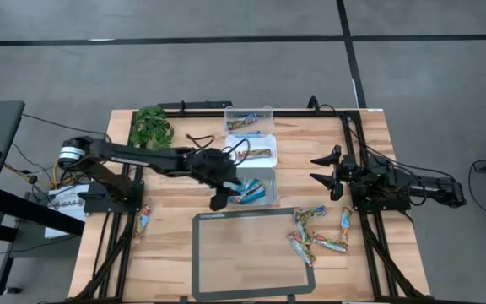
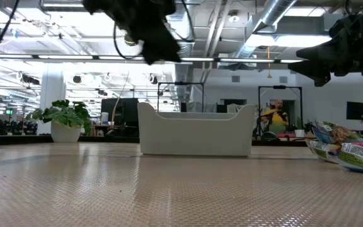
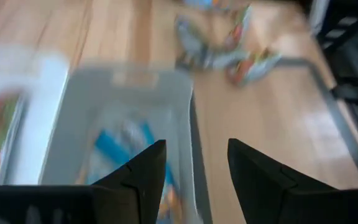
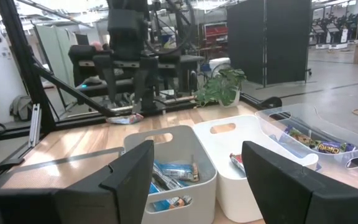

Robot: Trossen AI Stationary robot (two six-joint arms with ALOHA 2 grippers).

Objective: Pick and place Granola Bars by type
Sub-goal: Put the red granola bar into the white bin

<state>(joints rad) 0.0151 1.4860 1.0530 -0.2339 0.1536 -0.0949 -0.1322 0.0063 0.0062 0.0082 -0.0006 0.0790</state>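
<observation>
The left arm reached from the left edge of the table toward its middle, stretched almost straight across. The left gripper (image 1: 224,192) hung above the table with its fingers (image 3: 143,171) parted and empty. The right arm stayed folded near the right edge of the table. The right gripper (image 1: 325,169) pointed toward the middle, raised, and its fingers (image 4: 129,167) were spread wide.

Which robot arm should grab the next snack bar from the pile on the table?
Probably the right. The right gripper waits open and empty on the same side as the loose granola bars. The left gripper hangs open over the gray tub of blue bars, farther from the pile.
</observation>
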